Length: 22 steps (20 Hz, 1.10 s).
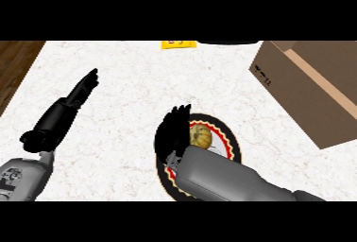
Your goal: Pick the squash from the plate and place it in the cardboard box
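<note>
Seen from above at a white marbled counter (125, 123): right hand (173, 132) lowered over a plate (230, 139) near the middle of the view, black fingers (180, 113) bunched side by side and pointing toward the far edge, set along the plate's left rim. Just beside those fingers, on the plate's white centre, a small orange-yellow squash (200, 137), part-hidden by the hand. Hard to tell whether thumb or fingers wrap the squash or only lie against it; no clear pinch visible. Grey right forearm (223, 177) slanting in from the lower right, covering the near half of the plate. Plate dark-rimmed with a red scalloped band inside.

To the left, well apart from the plate, left hand (83, 87) raised over bare counter, fingers straight and pressed together, pointing up and away, holding nothing. Black wrist and grey left forearm (24, 175) entering from the lower left corner.

At right, a cardboard box (307, 90), brown, tilted in view, its long side wall facing the plate, a lighter flap edge along the top. Box apart from plate, with bare counter between. Squash on the plate, not in the box.

At the far edge of the counter, a small yellow object (177, 44), cut off by the frame. Dark wood strip (14, 61) along the counter's left side.
</note>
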Available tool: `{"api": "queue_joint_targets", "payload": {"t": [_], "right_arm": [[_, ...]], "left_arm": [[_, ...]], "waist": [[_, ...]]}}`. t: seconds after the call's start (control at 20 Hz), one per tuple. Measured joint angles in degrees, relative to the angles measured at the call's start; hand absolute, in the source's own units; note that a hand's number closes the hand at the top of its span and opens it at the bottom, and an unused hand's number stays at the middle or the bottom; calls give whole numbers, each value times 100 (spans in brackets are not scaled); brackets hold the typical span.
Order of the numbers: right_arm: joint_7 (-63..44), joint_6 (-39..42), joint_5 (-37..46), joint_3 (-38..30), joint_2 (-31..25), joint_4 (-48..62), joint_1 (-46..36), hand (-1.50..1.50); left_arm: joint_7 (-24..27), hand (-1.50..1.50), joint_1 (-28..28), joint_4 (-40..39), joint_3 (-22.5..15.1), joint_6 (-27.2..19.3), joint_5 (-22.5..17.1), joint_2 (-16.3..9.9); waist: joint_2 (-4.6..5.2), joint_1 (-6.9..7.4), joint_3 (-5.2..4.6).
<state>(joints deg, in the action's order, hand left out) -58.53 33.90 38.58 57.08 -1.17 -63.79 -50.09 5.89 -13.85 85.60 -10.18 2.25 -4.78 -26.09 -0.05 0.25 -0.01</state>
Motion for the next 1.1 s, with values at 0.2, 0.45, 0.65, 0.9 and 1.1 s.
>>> {"api": "queue_joint_targets", "payload": {"t": [0.2, 0.45, 0.65, 0.9, 1.1], "right_arm": [[222, 48, 323, -176, 14, 177, 173, -150], [337, 72, 682, -371, 8, 101, 513, -150], [377, 92, 944, -448, 28, 248, 537, -150], [513, 72, 1317, -602, -47, 376, 752, -150], [794, 132, 1636, -832, -67, 498, 846, 150]], "left_arm": [[-5, 0, -24, -42, 29, -18, 155, 167], [-94, 0, 97, 171, 145, 105, 194, 186], [-73, 0, 52, 122, 178, 142, 296, 285], [-88, 0, 131, 171, 271, 241, 374, 344], [-141, 0, 107, 208, 362, 306, 470, 440]], "waist": [[2, -5, 0], [-7, -9, 0], [-5, 3, -3], [-17, 0, -9], [-20, -7, -14]]}}
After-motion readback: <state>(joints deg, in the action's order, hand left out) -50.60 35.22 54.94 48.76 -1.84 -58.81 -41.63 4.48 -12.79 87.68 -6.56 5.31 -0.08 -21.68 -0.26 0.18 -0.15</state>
